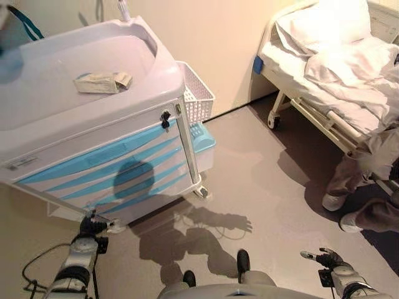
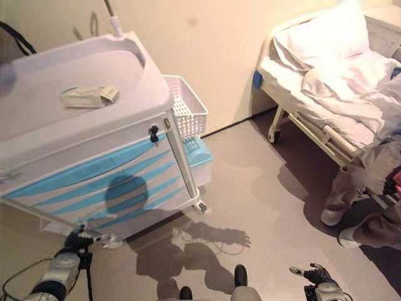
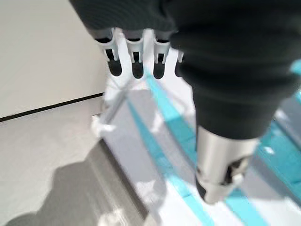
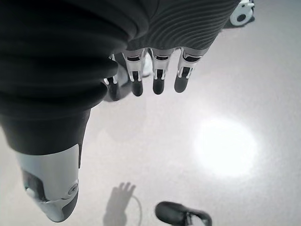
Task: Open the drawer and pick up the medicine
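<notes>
Blue-striped drawers [image 1: 118, 171]: closed, apparently
Left hand [image 1: 91, 225]: fingers straight, near cart's low corner
Right hand [image 1: 324, 256]: fingers relaxed, over floor
Medicine box [image 1: 103, 82]: on cart top [image 1: 56, 106]

Grey floor [image 1: 262, 180], bearing a white cart [image 1: 93, 124] with blue-striped drawers, all shut. On cart top: one pale box [image 1: 103, 82], lying flat. White basket [image 1: 196, 94] hung on cart side. Bed [image 1: 336, 68] on castors against far wall, carrying rumpled white bedding [image 1: 349, 59] and pillow [image 1: 324, 22].
</notes>
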Robot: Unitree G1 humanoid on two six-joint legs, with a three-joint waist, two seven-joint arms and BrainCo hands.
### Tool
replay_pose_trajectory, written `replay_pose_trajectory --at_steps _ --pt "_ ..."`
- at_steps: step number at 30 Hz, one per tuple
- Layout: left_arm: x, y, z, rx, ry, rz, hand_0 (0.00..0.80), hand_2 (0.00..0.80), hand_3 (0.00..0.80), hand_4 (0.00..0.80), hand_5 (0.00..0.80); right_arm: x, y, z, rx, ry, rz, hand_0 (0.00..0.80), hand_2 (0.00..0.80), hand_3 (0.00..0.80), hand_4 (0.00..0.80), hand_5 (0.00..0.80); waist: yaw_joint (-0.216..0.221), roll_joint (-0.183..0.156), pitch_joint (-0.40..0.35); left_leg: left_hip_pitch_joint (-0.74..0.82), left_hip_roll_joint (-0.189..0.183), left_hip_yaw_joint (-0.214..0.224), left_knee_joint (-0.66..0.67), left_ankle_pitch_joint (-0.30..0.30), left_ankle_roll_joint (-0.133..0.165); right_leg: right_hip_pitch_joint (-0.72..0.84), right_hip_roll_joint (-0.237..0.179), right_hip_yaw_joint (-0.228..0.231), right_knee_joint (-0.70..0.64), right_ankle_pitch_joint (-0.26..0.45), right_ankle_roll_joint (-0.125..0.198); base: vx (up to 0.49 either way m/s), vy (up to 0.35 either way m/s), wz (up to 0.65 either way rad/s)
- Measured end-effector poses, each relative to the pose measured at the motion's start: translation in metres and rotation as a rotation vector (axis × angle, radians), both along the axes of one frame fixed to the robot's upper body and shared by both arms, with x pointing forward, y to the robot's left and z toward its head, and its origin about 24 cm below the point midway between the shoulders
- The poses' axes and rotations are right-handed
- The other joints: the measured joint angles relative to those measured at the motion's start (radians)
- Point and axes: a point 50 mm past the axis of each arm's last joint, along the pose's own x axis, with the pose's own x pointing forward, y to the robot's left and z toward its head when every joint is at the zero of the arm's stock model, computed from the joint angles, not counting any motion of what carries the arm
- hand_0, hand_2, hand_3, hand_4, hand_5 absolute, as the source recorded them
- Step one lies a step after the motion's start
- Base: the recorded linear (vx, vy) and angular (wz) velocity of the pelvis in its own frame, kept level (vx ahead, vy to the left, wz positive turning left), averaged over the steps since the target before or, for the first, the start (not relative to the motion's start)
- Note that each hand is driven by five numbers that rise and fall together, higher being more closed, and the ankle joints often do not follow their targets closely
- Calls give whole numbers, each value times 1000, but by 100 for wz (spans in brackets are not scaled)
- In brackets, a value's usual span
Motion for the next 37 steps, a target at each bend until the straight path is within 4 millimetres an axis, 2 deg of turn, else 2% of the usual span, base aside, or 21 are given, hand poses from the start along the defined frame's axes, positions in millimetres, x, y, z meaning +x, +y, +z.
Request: replay_pose_trajectory --at_steps 3,6,10,18,25,37 --pt "-17 0 -9 -31 43 45 0 0 0 0 0 -3 -1 -1 0 11 -8 0 0 0 0 0 13 -1 -9 13 4 -7 -17 7 -1 12 3 -14 0 -1 -2 62 -17 9" --pt "-42 -4 -24 -81 133 94 0 0 0 0 0 -14 -2 -3 1 37 -24 0 0 0 0 0 5 -8 -34 23 6 -23 -25 8 -1 26 5 -19 0 -8 -4 43 -7 11" --pt "-70 -9 -37 -106 252 121 0 0 0 0 0 -17 -3 -4 2 50 -35 0 0 0 0 0 11 -8 -52 26 6 -25 -31 11 -2 32 4 -26 0 -9 -4 36 5 5" --pt "-109 -47 -61 -221 402 126 0 0 0 0 0 -32 4 -11 25 110 -47 0 0 0 0 0 24 -9 -67 39 8 -39 -40 8 4 51 4 -44 0 -17 -4 42 4 6" --pt "-117 -68 -70 -261 465 45 0 0 0 0 0 -34 12 -15 43 134 -12 0 0 0 0 0 24 -15 -71 40 8 -42 -40 9 4 52 4 -46 0 -17 -5 4 0 0" --pt "-115 -71 -70 -254 493 -26 0 0 0 0 0 -41 23 -22 74 165 18 0 0 0 0 0 23 -24 -84 58 8 -46 -45 8 5 68 4 -47 0 -23 -2 2 0 0"
